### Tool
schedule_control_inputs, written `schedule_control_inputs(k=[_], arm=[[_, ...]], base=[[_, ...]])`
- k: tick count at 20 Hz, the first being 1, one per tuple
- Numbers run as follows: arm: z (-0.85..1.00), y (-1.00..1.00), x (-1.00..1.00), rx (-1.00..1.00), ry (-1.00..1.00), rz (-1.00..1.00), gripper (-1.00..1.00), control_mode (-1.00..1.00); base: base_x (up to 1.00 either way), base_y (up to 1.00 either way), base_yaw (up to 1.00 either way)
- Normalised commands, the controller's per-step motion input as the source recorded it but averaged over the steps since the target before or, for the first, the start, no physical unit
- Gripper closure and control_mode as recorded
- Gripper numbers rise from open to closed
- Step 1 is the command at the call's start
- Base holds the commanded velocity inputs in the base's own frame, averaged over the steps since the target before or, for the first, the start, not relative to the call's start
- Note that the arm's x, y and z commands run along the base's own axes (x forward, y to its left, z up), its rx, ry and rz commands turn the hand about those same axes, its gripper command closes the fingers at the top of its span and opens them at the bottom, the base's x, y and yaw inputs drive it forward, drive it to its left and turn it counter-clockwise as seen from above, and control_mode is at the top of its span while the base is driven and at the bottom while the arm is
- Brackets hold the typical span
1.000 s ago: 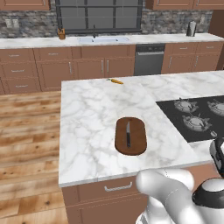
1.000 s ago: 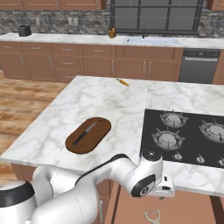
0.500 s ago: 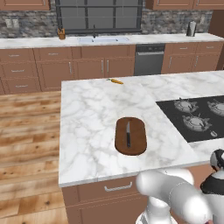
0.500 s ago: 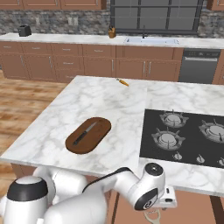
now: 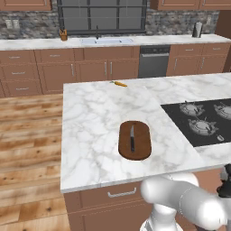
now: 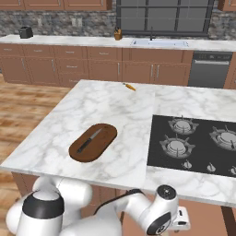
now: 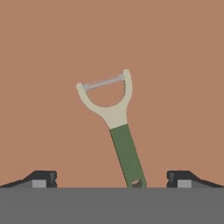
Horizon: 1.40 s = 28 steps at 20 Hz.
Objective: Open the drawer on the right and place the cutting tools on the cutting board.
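We hang our gripper (image 7: pixel 112 178) wide open, pointing down over the peeler (image 7: pixel 114 123) lying flat on the reddish-brown drawer floor (image 7: pixel 175 65), a light, stiff tool best pinched across its green handle, while the knife (image 5: pixel 132 138) rests on the cutting board (image 5: pixel 134 140).

A home kitchen: marble island (image 5: pixel 94 117), gas cooktop (image 6: pixel 193 143), sink (image 5: pixel 106 41), wooden cabinets (image 5: pixel 54 72).

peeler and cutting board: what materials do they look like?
Peeler: pale matte plastic-looking head, thin shiny strip that looks like a metal blade, green textured handle, maybe rubbery. Cutting board: dark brown, looks like wood with a dull finish; grain too faint to confirm.
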Motion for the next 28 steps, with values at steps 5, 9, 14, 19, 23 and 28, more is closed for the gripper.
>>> schedule_control_inputs(k=[5, 9, 14, 19, 23, 28], arm=[[-0.38, -0.10, -0.03, 0.00, 0.02, 0.02, -1.00, -1.00], [-0.36, -0.03, 0.00, 0.00, 0.06, 0.00, -1.00, -1.00], [-0.30, -0.16, 0.00, 0.00, 0.13, 0.00, -1.00, -1.00], [-0.31, -0.11, 0.00, 0.00, 0.06, 0.00, -1.00, -1.00], [-0.26, -0.11, 0.00, 0.02, 0.00, 0.02, -1.00, -1.00], [-0.31, -0.20, 0.00, 0.04, 0.00, 0.03, -1.00, -1.00]], base=[[0.00, 0.00, 0.00], [0.00, 0.00, 0.00], [0.00, 0.00, 0.00], [0.00, 0.00, 0.00], [0.00, 0.00, 0.00], [0.00, 0.00, 0.00]])
